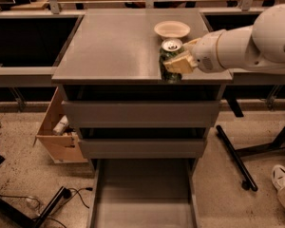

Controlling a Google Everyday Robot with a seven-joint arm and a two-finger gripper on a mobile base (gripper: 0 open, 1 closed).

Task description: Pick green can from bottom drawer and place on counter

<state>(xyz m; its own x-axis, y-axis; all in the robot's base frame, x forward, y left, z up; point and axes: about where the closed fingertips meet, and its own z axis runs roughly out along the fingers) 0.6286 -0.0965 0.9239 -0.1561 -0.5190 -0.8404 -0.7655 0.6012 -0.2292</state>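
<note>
While my 2-finger gripper [179, 63] is clamped around the small green drink can [169, 56] over the front edge of the flat grey counter [109, 46], releasing here could topple it off.
</note>
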